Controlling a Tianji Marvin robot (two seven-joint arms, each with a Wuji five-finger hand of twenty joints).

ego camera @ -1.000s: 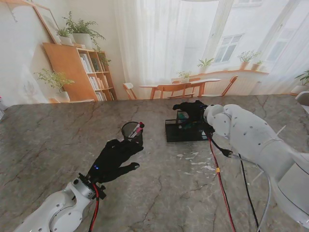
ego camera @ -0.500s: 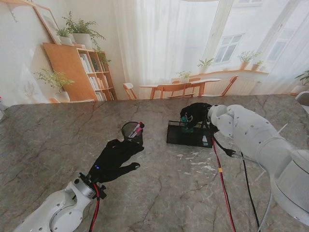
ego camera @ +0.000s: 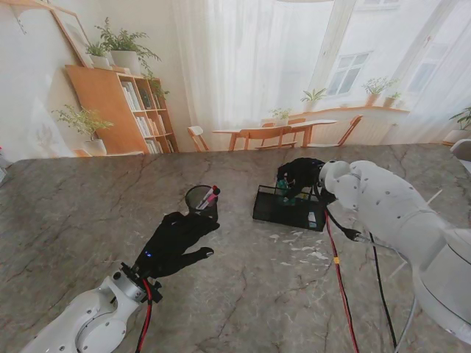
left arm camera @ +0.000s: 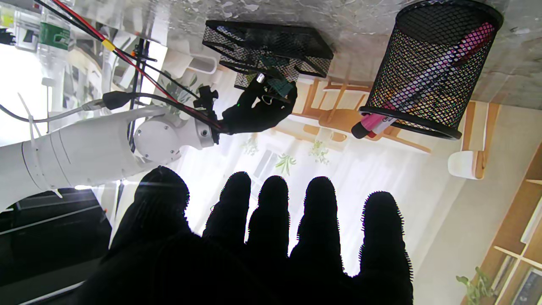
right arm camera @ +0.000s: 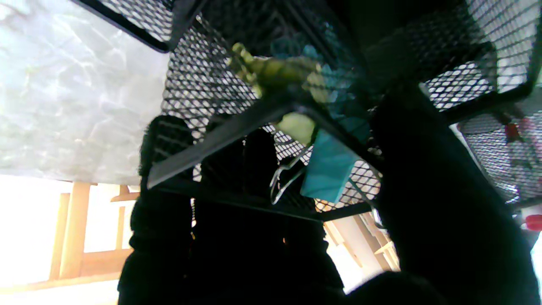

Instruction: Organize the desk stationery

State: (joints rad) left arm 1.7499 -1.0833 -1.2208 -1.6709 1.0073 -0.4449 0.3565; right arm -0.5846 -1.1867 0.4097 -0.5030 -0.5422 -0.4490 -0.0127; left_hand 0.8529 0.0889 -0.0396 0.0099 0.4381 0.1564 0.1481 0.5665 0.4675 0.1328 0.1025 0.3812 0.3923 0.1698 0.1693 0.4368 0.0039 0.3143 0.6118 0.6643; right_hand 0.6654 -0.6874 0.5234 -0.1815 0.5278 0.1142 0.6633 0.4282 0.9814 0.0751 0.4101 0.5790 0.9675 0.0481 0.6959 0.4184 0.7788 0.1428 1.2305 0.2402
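Note:
A black mesh tray (ego camera: pixel 271 210) stands mid-table, with yellow-green clips (right arm camera: pixel 275 70) and other small items in its compartments. My right hand (ego camera: pixel 298 175) hangs over the tray's far rim, pinching a teal binder clip (right arm camera: pixel 328 167) between fingers (right arm camera: pixel 165 140) and thumb; the clip also shows in the left wrist view (left arm camera: pixel 277 87). A round mesh pen cup (ego camera: pixel 200 198) to the left holds a pink marker (left arm camera: pixel 423 80). My left hand (ego camera: pixel 176 239) hovers above the table just nearer to me than the cup, its fingers (left arm camera: pixel 319 220) spread, holding nothing.
Small white patches show on the marble top nearer to me than the tray. A red cable (ego camera: pixel 335 265) and a black cable (ego camera: pixel 379 287) trail from the right arm across the table's right side.
My right hand has drifted a little right and down onto the tray's far rim with the clip. The tray has turned slightly, its right end swinging nearer me. The left hand has stayed still.

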